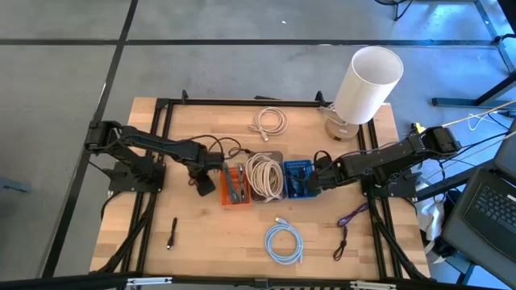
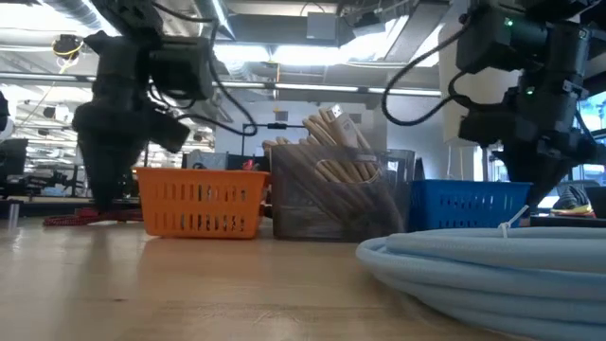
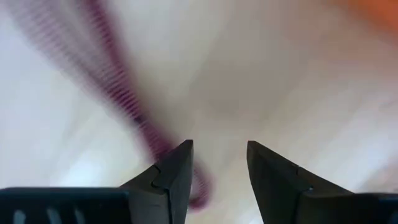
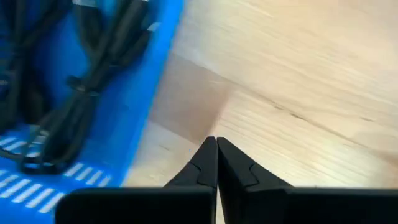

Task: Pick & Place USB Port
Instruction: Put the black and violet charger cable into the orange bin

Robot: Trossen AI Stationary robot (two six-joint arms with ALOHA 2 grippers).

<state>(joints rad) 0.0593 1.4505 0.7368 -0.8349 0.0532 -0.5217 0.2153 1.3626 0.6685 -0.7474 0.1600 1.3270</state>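
Observation:
A maroon braided cable [image 3: 124, 99] lies on the wooden table, blurred in the left wrist view; it also shows low on the table [image 2: 71, 219] left of the orange basket [image 1: 235, 187]. My left gripper [image 3: 221, 152] points down over it, open, and the cable's curve runs under one finger [image 3: 177, 174]. Nothing sits in the gap. I cannot make out a USB port itself. My right gripper [image 4: 216, 146] is shut, pointing down at bare table beside the blue basket [image 4: 93, 93], which holds black cables.
Orange basket, a clear bin [image 1: 264, 176] of white cables and the blue basket [image 1: 296, 179] stand in a row mid-table. A white cable [image 1: 270, 121] and a white lamp [image 1: 367, 84] lie far; a light blue coil [image 1: 284, 242], a purple cable [image 1: 351, 217] and a black piece [image 1: 172, 235] lie near.

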